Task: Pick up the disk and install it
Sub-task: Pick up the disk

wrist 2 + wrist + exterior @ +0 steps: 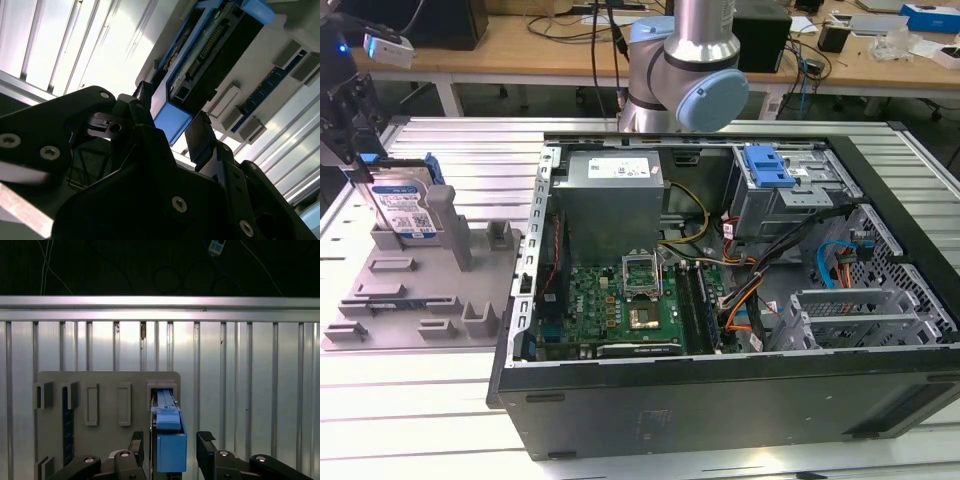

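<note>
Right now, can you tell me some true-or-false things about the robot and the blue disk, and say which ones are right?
1. The disk stands upright in the grey tray. True.
2. The disk sits inside the computer case. False: it is in the tray, outside the case, on the exterior view's left.
3. The gripper straddles the disk's top edge. True.
4. The gripper is shut tight on the disk. False: its jaws stand open, with gaps on both sides of the blue frame in the first wrist view.
5. The computer case is closed up. False: it is open, and the circuit board shows.
</note>
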Action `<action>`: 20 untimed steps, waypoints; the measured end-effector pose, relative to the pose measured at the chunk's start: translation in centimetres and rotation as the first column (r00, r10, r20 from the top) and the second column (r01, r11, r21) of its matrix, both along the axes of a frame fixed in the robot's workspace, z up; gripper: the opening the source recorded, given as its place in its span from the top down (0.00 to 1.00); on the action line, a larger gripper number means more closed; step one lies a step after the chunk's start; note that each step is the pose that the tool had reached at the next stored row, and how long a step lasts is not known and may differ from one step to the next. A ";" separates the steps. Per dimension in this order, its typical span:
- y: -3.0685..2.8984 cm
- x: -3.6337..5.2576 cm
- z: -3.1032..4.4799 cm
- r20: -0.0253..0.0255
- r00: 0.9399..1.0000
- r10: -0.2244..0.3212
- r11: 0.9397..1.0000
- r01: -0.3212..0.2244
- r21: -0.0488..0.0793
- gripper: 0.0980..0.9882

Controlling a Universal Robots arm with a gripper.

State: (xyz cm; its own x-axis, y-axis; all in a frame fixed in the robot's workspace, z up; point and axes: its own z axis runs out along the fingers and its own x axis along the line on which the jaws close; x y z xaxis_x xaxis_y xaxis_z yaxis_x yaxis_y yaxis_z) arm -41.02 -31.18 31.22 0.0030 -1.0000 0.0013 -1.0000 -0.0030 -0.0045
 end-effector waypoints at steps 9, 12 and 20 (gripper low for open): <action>-0.01 0.00 -0.68 0.000 1.000 0.000 1.000 0.000 0.000 0.50; -0.01 0.00 -0.80 0.000 1.000 0.000 1.000 0.000 0.000 0.52; -0.01 0.00 -1.16 0.000 1.000 0.000 1.000 0.000 0.000 0.59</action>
State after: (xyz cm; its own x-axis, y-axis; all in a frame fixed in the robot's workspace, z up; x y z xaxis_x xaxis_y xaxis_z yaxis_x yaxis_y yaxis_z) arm -41.02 -31.18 30.06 0.0030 -1.0000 0.0014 -1.0000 -0.0031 -0.0043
